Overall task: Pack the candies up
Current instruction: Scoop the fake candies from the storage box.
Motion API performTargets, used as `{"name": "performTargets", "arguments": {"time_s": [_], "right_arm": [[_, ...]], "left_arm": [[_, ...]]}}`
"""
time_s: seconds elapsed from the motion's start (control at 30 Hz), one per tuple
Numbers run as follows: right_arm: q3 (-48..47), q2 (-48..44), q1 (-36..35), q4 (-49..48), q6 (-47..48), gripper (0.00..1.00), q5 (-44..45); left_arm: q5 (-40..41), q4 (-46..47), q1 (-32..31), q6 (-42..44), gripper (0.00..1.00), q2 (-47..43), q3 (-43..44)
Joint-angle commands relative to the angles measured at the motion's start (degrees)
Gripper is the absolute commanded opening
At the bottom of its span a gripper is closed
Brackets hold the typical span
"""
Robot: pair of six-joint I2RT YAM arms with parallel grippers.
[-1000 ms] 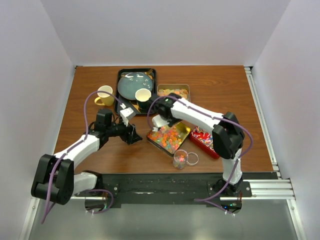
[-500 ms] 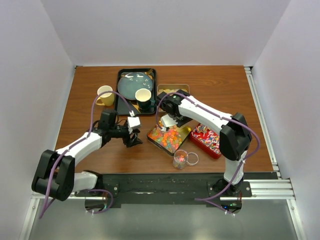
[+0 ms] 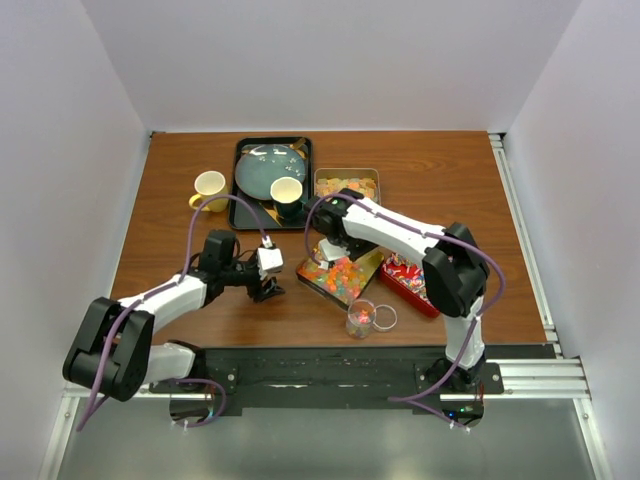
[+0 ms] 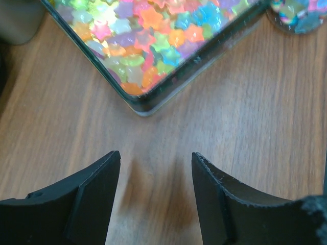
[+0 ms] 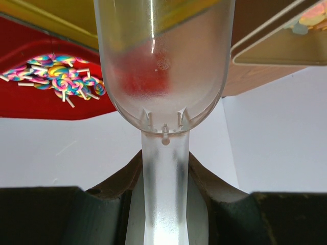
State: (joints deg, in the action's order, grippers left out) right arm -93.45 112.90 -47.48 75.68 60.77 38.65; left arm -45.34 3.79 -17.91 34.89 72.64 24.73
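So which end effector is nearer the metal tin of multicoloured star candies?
Right end effector: over the tin, gripping a clear plastic scoop. Left end effector: beside its corner, apart.

You are looking into a robot lab test cell: plain white walls (image 3: 330,60) are boxing in a wooden bench (image 3: 440,180), with the left arm (image 3: 170,295) and right arm (image 3: 400,230) sitting bolted to a metal rail (image 3: 530,375).

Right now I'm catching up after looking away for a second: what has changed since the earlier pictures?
The left gripper drew back toward the near edge, jaws narrowing but open and empty. The right gripper, shut on the clear scoop, swung right, then back over the tray of star candies. The yellow mug, plate, red tray and jar stayed put.
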Motion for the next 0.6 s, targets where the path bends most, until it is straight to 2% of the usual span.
{"name": "performTargets", "arguments": {"time_s": [0.0,0.3,0.57], "right_arm": [[-0.5,1.8,-0.9,6.3,-2.7,0.0,3.7],[-3.8,4.2,-4.2,8.0,-5.5,0.0,-3.0],[-2.6,5.6,-6.0,6.3,-6.9,0.0,-7.2]], "left_arm": [[-0.7,6.0,-0.1,4.0,0.63,0.3,-1.6],[-1.2,6.3,0.6,5.1,0.59,1.7,-0.8],[-4.2,3.6,1.2,12.0,0.57,5.0,2.1]]}}
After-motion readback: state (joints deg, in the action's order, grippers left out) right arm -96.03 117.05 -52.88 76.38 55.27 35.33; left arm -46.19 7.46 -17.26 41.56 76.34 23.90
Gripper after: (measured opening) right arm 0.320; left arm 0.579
